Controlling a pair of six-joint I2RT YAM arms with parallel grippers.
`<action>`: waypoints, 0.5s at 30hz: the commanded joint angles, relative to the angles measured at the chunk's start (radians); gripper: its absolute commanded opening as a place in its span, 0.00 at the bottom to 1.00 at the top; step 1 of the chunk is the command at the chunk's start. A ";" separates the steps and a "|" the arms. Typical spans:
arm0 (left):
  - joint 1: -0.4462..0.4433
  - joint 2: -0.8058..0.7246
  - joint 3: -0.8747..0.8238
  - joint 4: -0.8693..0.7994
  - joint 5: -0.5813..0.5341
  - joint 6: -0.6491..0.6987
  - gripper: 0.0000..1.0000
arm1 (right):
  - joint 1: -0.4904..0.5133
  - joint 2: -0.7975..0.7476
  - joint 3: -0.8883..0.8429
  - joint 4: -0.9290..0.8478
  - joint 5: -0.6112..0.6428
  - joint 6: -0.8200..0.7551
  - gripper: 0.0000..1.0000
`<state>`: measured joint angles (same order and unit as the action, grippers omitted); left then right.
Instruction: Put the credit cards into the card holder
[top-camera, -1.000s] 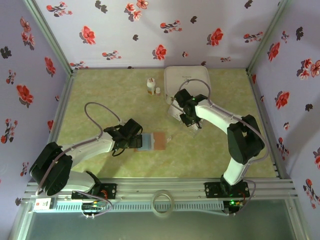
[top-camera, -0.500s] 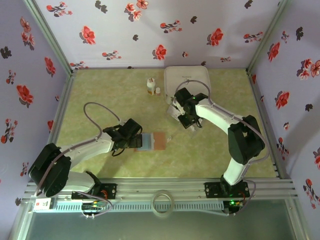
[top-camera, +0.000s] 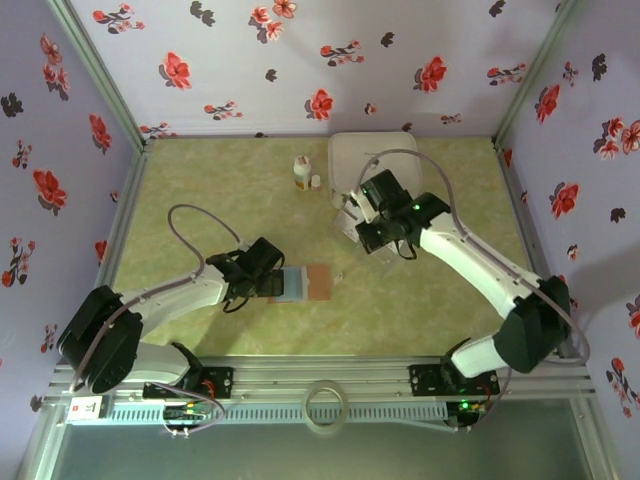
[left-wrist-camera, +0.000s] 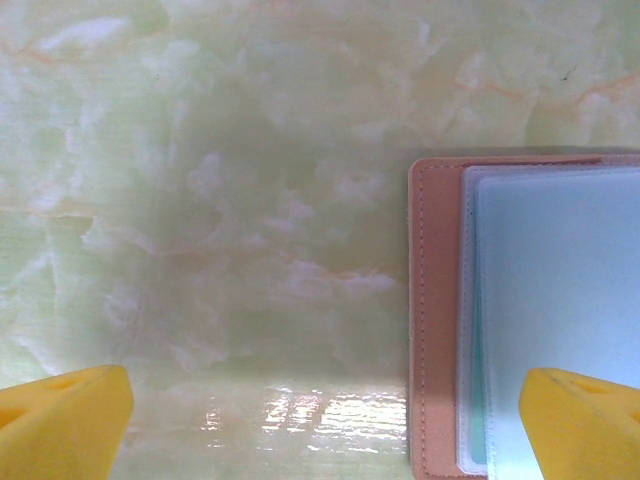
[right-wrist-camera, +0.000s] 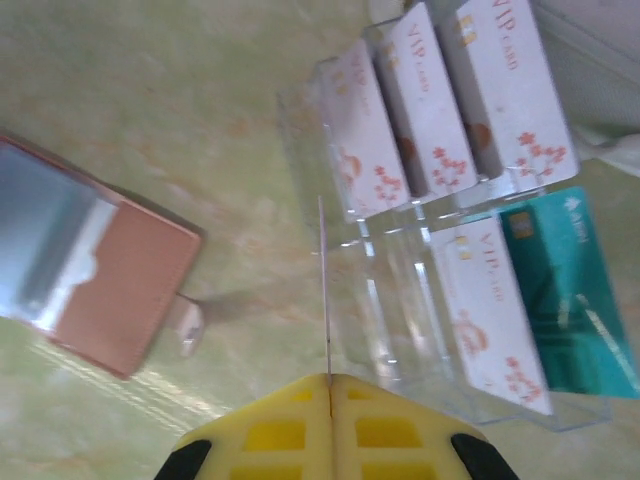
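Credit card (right-wrist-camera: 324, 290) clamped between the closed yellow fingertips of the right hand (right-wrist-camera: 328, 385), seen edge-on as a thin line, face unreadable. Just ahead of that hand and to its right, a clear tiered stand (right-wrist-camera: 392, 262) on the table (right-wrist-camera: 150, 90). Three white cards (right-wrist-camera: 425, 100) side by side on the farther step. One more white card (right-wrist-camera: 490, 315) and a teal card (right-wrist-camera: 565, 290) on the nearer step. "VIP" and "CARD" legible on the white ones, beside orange-pink blossom print; the teal card's pale lettering too blurred to read. Beyond the stand, corner of a white box (right-wrist-camera: 600, 50), cut off by the frame.

To the left of the right hand and nearer the arm bases, the card holder (top-camera: 318, 282), lying open and flat, one half brown, the other pale blue-grey. Strip of bare table between it and the stand. Small pale tab (right-wrist-camera: 188, 330) at the middle of its edge nearest the right hand, nature unclear.

Left hand (left-wrist-camera: 320, 420) spread wide, grasping nothing, low over the table. Stitched brown edge of the card holder between the fingers, nearer the right one, its far side cut off by the frame. Right fingertip (left-wrist-camera: 585, 420) over the pale face, contact impossible to judge. Open green marbled table ahead of this hand and to its left. Two small white bottles (top-camera: 303, 172) well ahead, near the box.
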<state>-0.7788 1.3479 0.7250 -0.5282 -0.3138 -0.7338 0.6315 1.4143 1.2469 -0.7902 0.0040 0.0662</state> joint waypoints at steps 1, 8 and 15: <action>0.001 0.027 0.028 -0.018 -0.003 0.025 1.00 | 0.003 -0.067 -0.131 0.206 -0.158 0.219 0.00; -0.007 0.054 0.045 -0.011 0.009 0.031 1.00 | 0.028 -0.171 -0.544 0.893 -0.348 0.651 0.00; -0.023 0.090 0.052 0.004 0.014 0.027 1.00 | 0.074 -0.129 -0.697 1.140 -0.313 0.769 0.00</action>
<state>-0.7906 1.4151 0.7521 -0.5243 -0.3027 -0.7227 0.6914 1.2686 0.5732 0.1272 -0.2951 0.7280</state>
